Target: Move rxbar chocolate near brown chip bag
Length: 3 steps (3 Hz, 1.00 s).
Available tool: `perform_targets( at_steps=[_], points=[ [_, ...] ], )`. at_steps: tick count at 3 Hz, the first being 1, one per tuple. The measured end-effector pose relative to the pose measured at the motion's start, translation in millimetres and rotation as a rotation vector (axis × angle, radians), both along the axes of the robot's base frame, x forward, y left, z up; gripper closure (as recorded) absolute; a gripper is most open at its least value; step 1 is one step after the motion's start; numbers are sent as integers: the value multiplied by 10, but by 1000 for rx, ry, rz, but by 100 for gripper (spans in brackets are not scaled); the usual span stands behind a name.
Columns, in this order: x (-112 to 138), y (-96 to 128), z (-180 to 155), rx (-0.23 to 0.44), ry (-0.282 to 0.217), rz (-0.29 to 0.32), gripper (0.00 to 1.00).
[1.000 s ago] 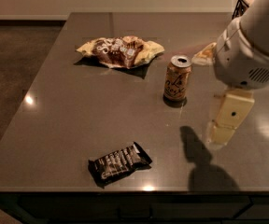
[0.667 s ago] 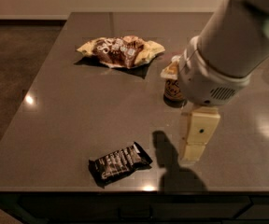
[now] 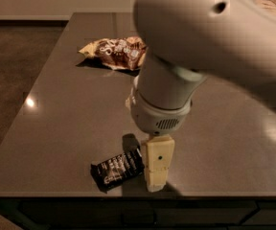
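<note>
Bar: small flat rxbar chocolate (image 3: 119, 169) in a glossy black wrapper, white block lettering, lower centre.
Bag: wide wrinkly brown chip bag (image 3: 115, 51), white print, pale yellow end, upper centre.
Gripper: cream-yellow plastic gripper (image 3: 155, 185), lower centre, just right of the bar.
Arm: bulky pale grey arm (image 3: 214, 28).
Table: smooth grey-brown tabletop (image 3: 66, 119).

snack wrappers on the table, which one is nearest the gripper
The rxbar chocolate, the flat black bar at the near edge of the table, right beside the gripper. The brown chip bag lies far back, beyond the arm.
</note>
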<state>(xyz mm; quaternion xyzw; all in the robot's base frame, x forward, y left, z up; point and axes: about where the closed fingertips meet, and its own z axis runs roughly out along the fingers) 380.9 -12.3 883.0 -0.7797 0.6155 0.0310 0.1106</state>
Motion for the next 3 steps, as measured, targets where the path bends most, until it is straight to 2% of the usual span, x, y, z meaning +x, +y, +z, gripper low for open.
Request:
perform_targets(
  at_steps=[2,3],
  points=[
    [-1,148,-436,-61,44,45,0],
    [-13,138,-549,-69,54,48,18]
  ],
)
